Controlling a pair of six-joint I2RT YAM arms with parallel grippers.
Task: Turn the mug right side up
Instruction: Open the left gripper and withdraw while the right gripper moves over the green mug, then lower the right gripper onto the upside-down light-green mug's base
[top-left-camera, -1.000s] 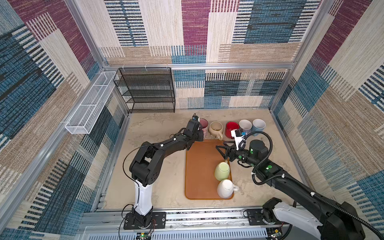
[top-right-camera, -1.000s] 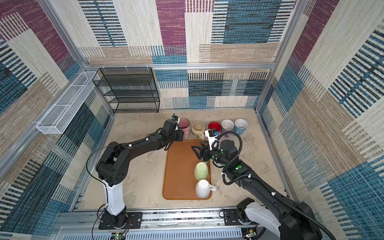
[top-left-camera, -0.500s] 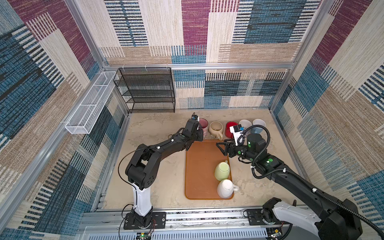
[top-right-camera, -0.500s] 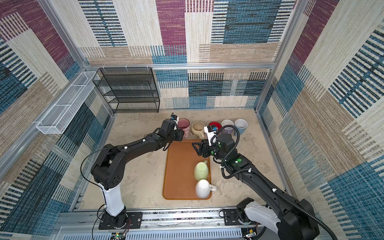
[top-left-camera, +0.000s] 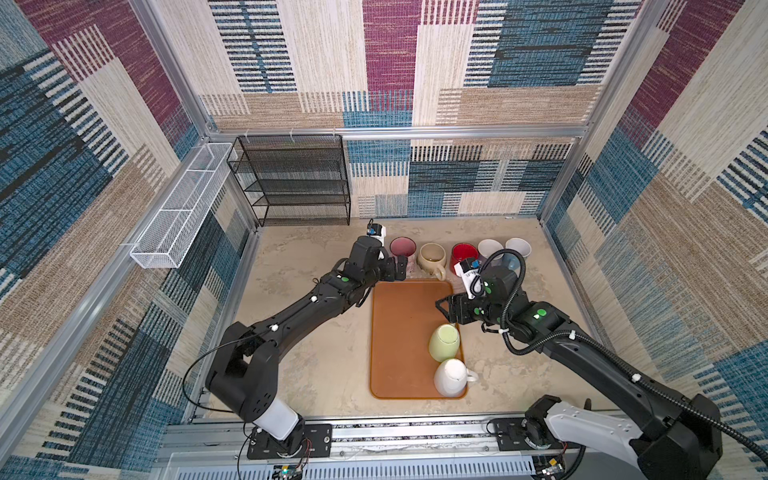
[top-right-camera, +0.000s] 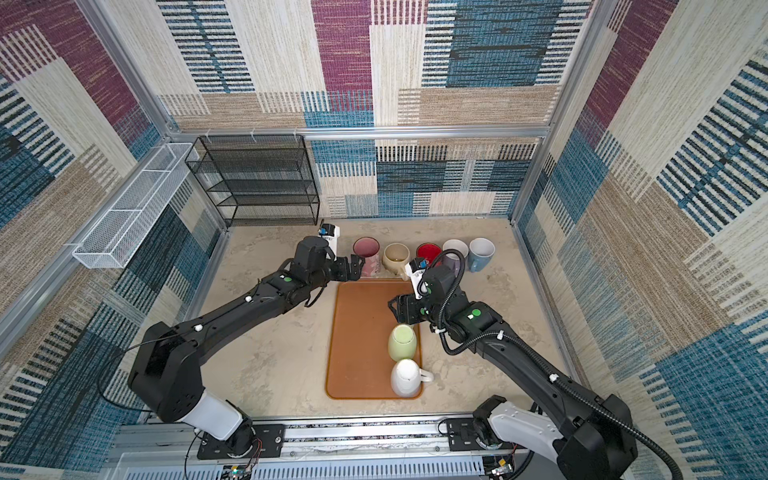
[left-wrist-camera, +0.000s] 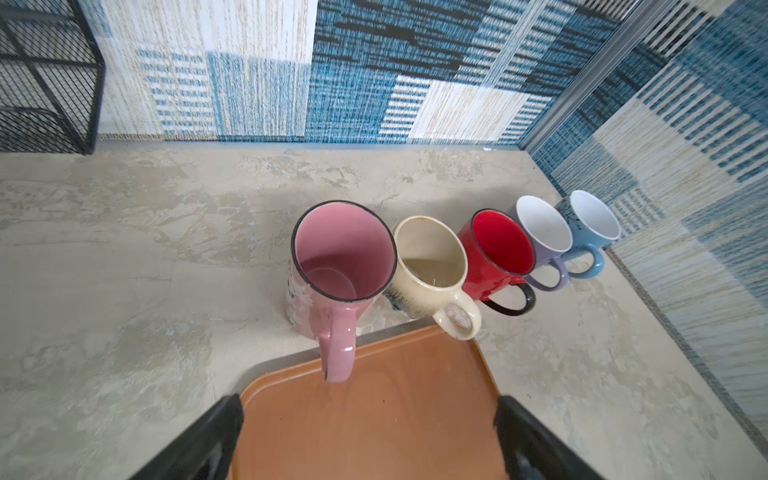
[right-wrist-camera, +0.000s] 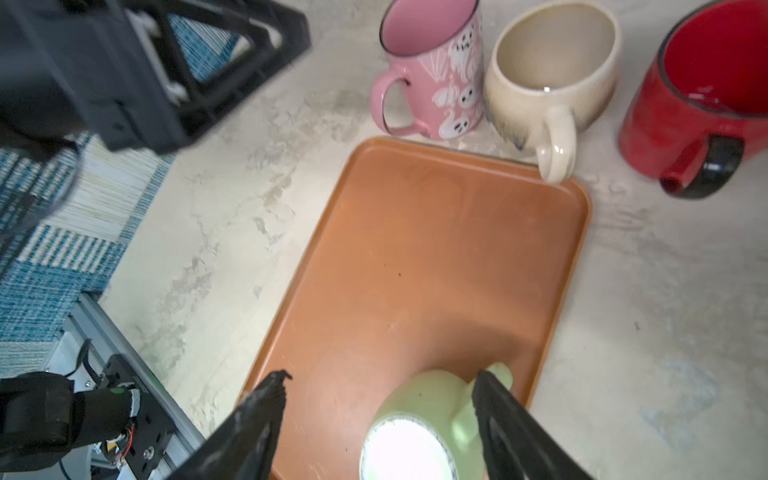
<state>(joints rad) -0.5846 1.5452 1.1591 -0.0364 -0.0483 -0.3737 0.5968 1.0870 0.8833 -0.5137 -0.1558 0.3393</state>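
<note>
The left gripper (left-wrist-camera: 368, 409) is seen fully released, its jaws spread wide with nothing between them. It is poised over the far end of the tray (left-wrist-camera: 374, 449), just short of the pink mug (left-wrist-camera: 345, 249). That mug is stood upright on the bench (left-wrist-camera: 124, 249) at the tray's far left corner (its handle overhangs the rim).

The right gripper (right-wrist-camera: 384, 378) is likewise parted and is held above the green mug (right-wrist-camera: 415, 395), which is set upside down at the tray's right edge. Both jaws are clear of the handle.

A white mug (top-left-camera: 449, 377) is inverted at the tray's near right corner. A cream mug (left-wrist-camera: 428, 257) and a red mug (left-wrist-camera: 498, 245) are stood upright beside the pink one.
</note>
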